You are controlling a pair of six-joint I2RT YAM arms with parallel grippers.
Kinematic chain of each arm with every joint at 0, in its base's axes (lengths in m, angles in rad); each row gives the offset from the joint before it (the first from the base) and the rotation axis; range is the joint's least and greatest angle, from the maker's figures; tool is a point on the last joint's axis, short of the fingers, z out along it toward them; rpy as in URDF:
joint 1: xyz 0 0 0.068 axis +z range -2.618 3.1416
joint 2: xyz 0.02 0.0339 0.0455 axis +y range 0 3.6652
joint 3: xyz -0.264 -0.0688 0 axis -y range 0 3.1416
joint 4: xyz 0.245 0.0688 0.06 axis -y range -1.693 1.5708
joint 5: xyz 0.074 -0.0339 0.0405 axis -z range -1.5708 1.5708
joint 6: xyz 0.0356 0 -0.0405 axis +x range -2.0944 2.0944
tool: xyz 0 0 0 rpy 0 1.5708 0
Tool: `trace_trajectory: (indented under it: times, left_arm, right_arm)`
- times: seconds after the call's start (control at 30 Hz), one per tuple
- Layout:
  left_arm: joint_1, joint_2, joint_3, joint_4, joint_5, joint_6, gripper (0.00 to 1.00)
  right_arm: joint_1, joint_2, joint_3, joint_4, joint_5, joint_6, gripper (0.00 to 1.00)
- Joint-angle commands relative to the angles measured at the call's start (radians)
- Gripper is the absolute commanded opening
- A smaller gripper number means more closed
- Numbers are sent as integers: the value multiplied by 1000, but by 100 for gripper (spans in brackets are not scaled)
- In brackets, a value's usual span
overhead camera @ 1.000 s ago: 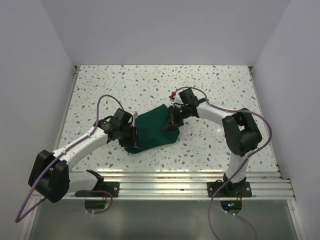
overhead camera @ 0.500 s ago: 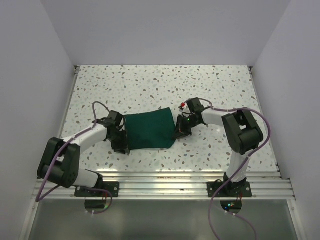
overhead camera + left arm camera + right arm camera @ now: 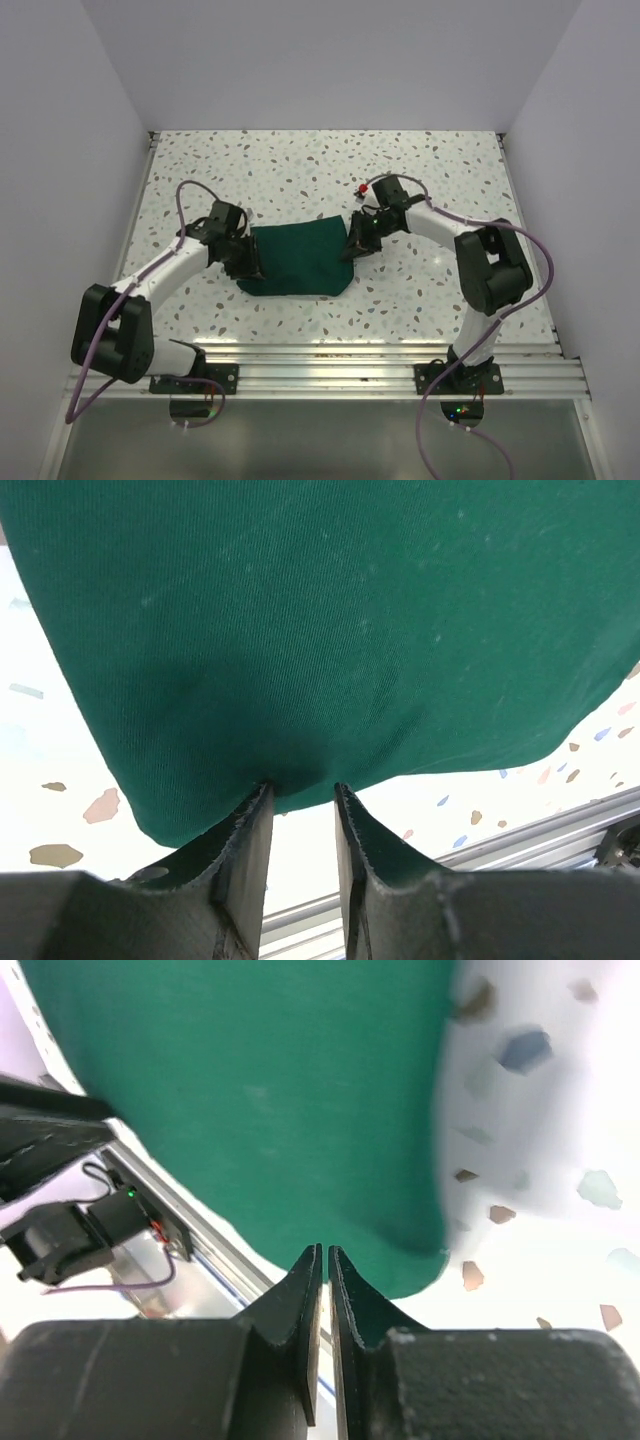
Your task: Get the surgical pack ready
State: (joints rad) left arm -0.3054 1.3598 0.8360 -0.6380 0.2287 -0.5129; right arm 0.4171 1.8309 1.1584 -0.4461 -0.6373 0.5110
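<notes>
The surgical pack is a dark green drape (image 3: 298, 260) folded into a flat rectangular bundle on the speckled table. No tray, instruments or gauze show. My left gripper (image 3: 249, 263) is at the bundle's left edge. In the left wrist view its fingertips (image 3: 263, 792) stand a finger-width apart above the drape's edge, with nothing pinched between them. My right gripper (image 3: 356, 245) is at the bundle's right edge. In the right wrist view its jaws (image 3: 325, 1250) are pressed almost together just above the near edge of the drape (image 3: 260, 1090).
A small red-topped part is fixed to my right wrist. The aluminium rail (image 3: 380, 352) runs along the table's near edge, and it also shows in the left wrist view (image 3: 520, 830). White walls close in the left, right and back.
The drape swung from a tilted, lifted shape to lying flat between both grippers. Now both grippers have shifted slightly away from the rail and the drape lies flat on the table.
</notes>
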Motion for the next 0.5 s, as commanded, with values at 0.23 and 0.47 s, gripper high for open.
trace_trajectory:
  times: [0.23, 0.47]
  left_arm:
    - [9, -212, -99, 3, 47, -99, 32]
    - [9, -171, -147, 87, 80, -113, 31]
  right_arm:
    - [178, -65, 130, -181, 25, -114, 11]
    - [265, 46, 116, 15, -128, -20, 10]
